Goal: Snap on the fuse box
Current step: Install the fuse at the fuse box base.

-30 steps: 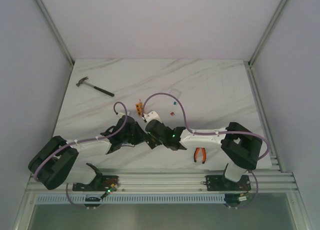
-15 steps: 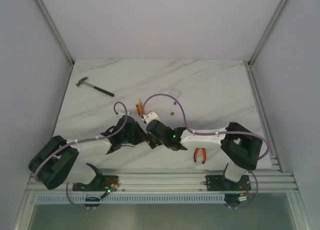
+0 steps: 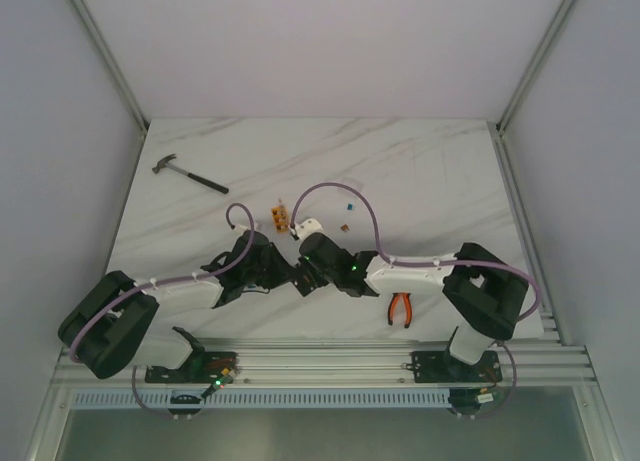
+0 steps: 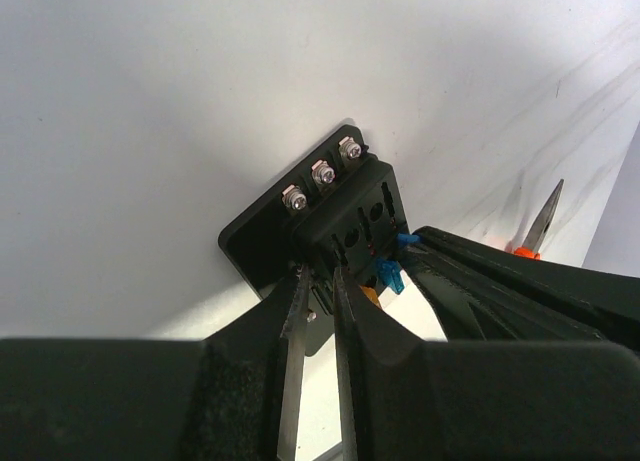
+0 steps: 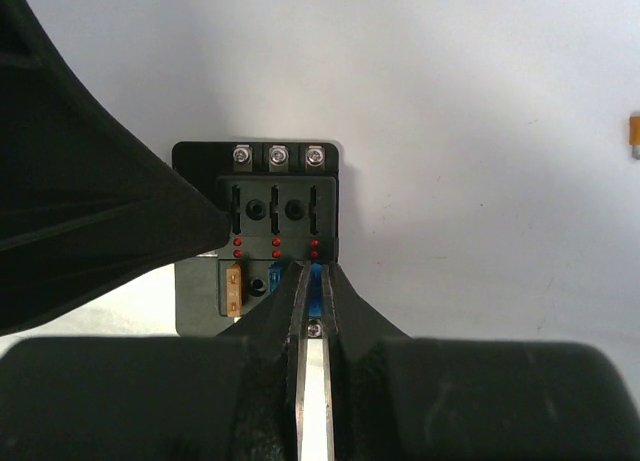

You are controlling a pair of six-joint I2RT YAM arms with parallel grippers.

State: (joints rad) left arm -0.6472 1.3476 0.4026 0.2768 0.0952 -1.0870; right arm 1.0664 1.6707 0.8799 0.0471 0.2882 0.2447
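Observation:
The fuse box [image 5: 200, 281] is a black square block with three screws along its far edge and red dots between its slot rows. It lies flat on the white table, also seen in the left wrist view as the fuse box [image 4: 345, 206]. My left gripper [image 4: 318, 273] is shut at its left edge. My right gripper [image 5: 313, 273] is shut on a blue fuse [image 5: 316, 279] standing at the right slot of the near row. An orange fuse [image 5: 234, 289] sits in the left slot. From above, both grippers [image 3: 294, 268] meet and partly hide the box.
Orange-handled pliers [image 3: 401, 309] lie near the front edge on the right. A small orange block [image 3: 279, 217] sits just beyond the grippers, and a hammer [image 3: 190, 174] lies at the far left. Loose small fuses [image 3: 349, 209] lie behind the right wrist.
The right arm's wrist and cable loop have shifted slightly to the right and turned over the box. The left arm has stayed still, and both grips are unchanged.

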